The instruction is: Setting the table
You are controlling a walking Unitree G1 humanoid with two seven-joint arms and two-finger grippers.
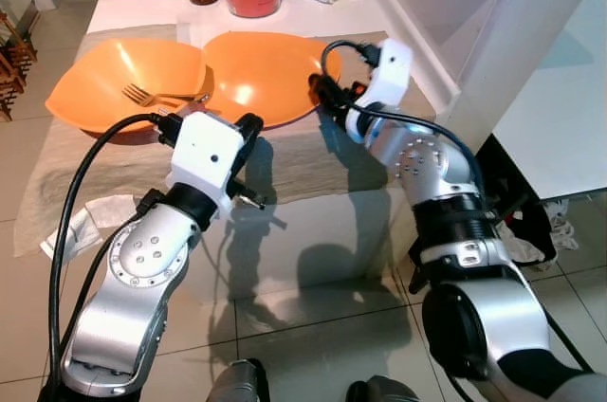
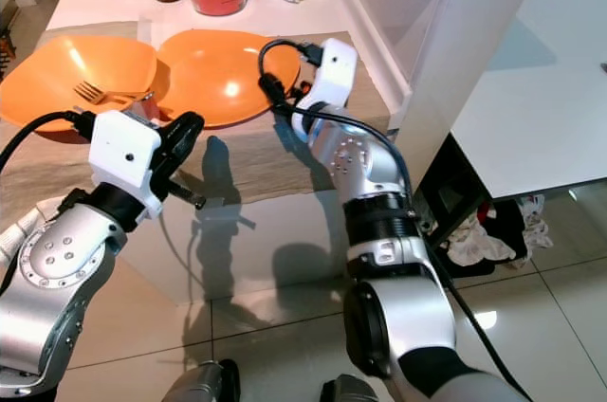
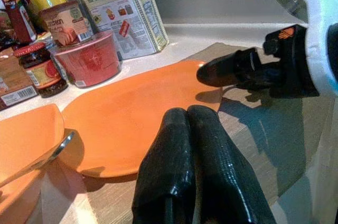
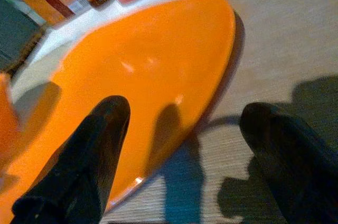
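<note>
On the white counter (image 1: 322, 23), a beige table runner (image 1: 303, 160) carries two orange plates side by side. The nearer orange plate (image 1: 256, 70) lies flat, its rim just at the right gripper (image 4: 182, 150), whose black fingers stand spread wide, one over the plate and one over the cloth. That looks like a line-up to pinch the rim and shift the plate. The other orange plate (image 1: 104, 80), just to the left, holds a silver fork (image 1: 156, 96). The left gripper (image 3: 190, 129) hovers near the runner's front edge with fingers pressed together, holding nothing, probably waiting its turn. Behind stand a red lidded tub (image 3: 87, 57), a dark sauce jar (image 3: 39, 71) and a pale printed bag (image 3: 124, 10). Their labels are too small to read.
</note>
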